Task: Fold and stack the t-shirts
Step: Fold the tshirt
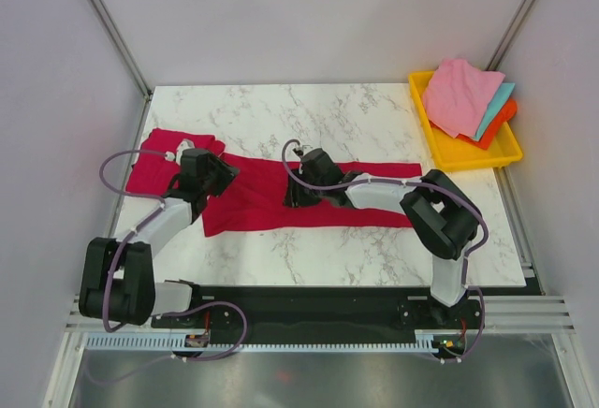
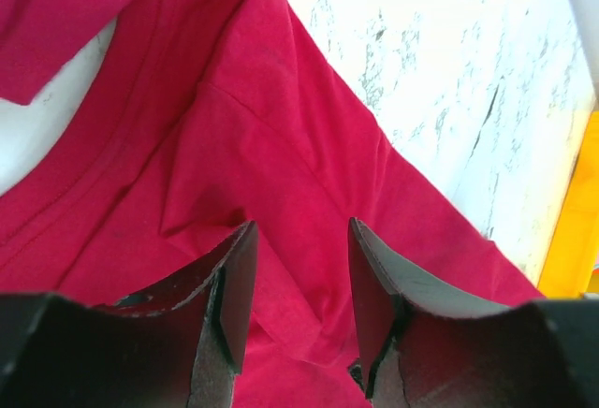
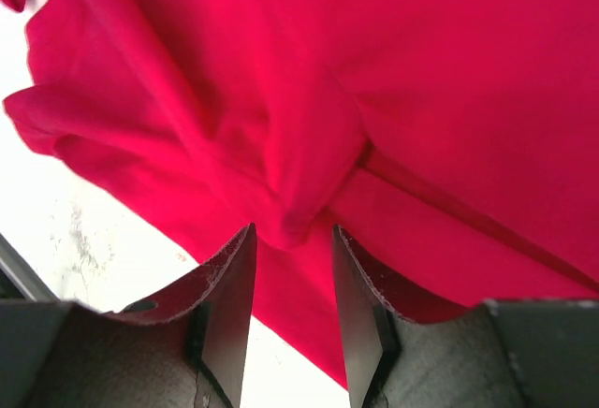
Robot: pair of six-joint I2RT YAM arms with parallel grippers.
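Note:
A crimson t-shirt lies stretched into a long band across the middle of the marble table. A second crimson t-shirt lies bunched at the left, behind my left arm. My left gripper is over the band's left end, jaws open, with red cloth between and below the fingers. My right gripper is over the band's middle, jaws open, with a raised fold of red cloth just ahead of the fingertips.
A yellow tray at the back right holds folded pink, teal and orange cloths. Its yellow edge shows in the left wrist view. Bare marble lies behind the shirts and in front of them.

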